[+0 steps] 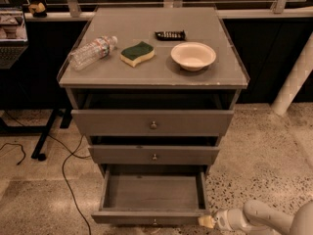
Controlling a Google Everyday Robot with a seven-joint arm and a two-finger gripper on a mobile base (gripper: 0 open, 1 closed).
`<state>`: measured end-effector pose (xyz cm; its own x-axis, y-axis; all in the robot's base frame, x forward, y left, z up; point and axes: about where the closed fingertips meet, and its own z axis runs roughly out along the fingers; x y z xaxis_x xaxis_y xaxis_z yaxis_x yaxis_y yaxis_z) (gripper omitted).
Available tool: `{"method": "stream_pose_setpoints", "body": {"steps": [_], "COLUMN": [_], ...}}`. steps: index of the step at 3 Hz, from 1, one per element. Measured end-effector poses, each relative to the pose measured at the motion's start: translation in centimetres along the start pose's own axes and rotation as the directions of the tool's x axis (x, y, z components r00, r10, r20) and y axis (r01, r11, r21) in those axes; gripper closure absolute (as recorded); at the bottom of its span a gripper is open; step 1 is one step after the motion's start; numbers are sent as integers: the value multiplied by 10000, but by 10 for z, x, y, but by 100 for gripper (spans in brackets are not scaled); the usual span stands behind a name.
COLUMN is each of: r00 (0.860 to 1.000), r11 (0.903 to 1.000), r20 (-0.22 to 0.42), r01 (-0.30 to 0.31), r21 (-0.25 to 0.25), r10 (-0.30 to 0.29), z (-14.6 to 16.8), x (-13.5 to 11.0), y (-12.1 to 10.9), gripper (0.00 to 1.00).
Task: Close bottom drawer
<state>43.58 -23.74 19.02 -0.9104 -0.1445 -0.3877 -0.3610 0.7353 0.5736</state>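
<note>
Grey 3-drawer cabinet (146, 28) sits centre frame on a speckled floor (264, 151), seen from above and in front. Top drawer (117, 122) is pulled out a bit, with a dark gap above its front; mid drawer (117, 154) is out slightly less. Bottom drawer (151, 192) is pulled out furthest, clearly open w/ the inside visible and nothing in it. Its front panel is near the lower edge of frame, and its knob (154, 223) is just visible at centre. Robot arm (274, 219), pale, comes in from the bottom-right corner, low, near floor level. On the cabinet top, L to R: a clear plastic bottle (93, 52) lying on its side near the left edge, a green/yellow sponge (137, 53) beside it, and a cream bowl (193, 56) to the right, upright. A small black remote (170, 35) lies behind the sponge and bowl, apart from both. A black cable (68, 180) trails on the floor left of the cabinet. The gripper (205, 221) is at the right end of the bottom drawer's front panel, at or just beside the corner; can't tell whether it touches. Its fingers read as one yellowish tip, together, no gap seen, nothing held.
</note>
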Motion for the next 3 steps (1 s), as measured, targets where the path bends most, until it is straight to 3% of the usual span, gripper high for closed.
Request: {"method": "stream_pose_setpoints", "body": {"steps": [2,3], "r00": [9990,9958], "r11": [9990,9960], "r20": [4,247], "r01": [436,885], "r21": [-117,-149], "r10": [-436,-882], "z": [12,22], "x": [-21,-48], "y": [5,10], "gripper": [100,100]}}
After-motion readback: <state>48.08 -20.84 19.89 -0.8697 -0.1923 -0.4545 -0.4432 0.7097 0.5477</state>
